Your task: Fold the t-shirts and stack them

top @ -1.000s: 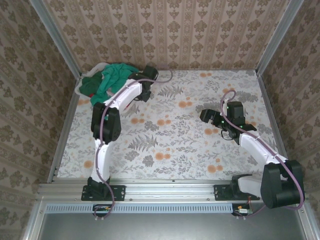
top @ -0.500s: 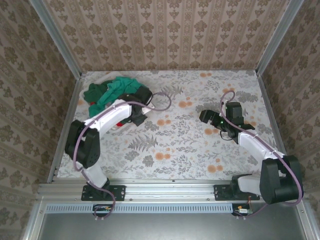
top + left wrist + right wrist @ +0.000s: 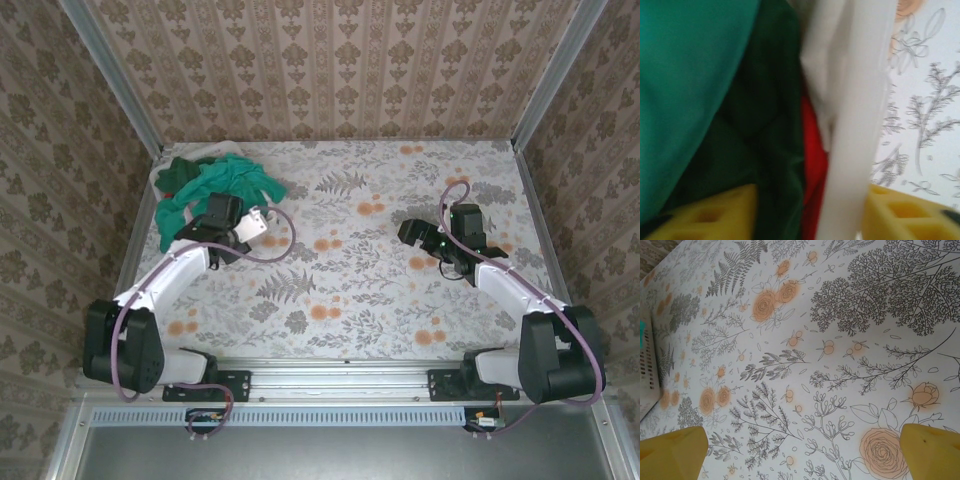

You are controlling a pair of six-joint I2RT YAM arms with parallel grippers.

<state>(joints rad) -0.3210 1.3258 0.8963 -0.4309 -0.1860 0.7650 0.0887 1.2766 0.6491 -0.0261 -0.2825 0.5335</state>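
- Top external view shows us the t-shirts (image 3: 222, 180) as one crumpled heap near the far left corner of the table (image 3: 340, 270), teal uppermost. None is spread, folded or stacked yet.
- We see the heap sitting a little nearer to the arms than a second ago, so the load has been dragged out from the corner.
- At the left wrist we make out three shirts bunched together: the teal shirt (image 3: 685, 75), the dark green shirt (image 3: 765, 125) and the red shirt (image 3: 812, 150). The dark green and red ones lie inside the basket (image 3: 855, 125), pressed against its white wall; the teal one spills out over the rim.
- We find the left gripper (image 3: 810, 192) has just let go. Its fingers now stand apart, one on each side of the basket wall, and pinch nothing.
- We judge the basket is now placed, and lifting out a single shirt comes next.
- We see the right gripper (image 3: 802, 450) spread wide and empty over bare table, well apart from the basket.
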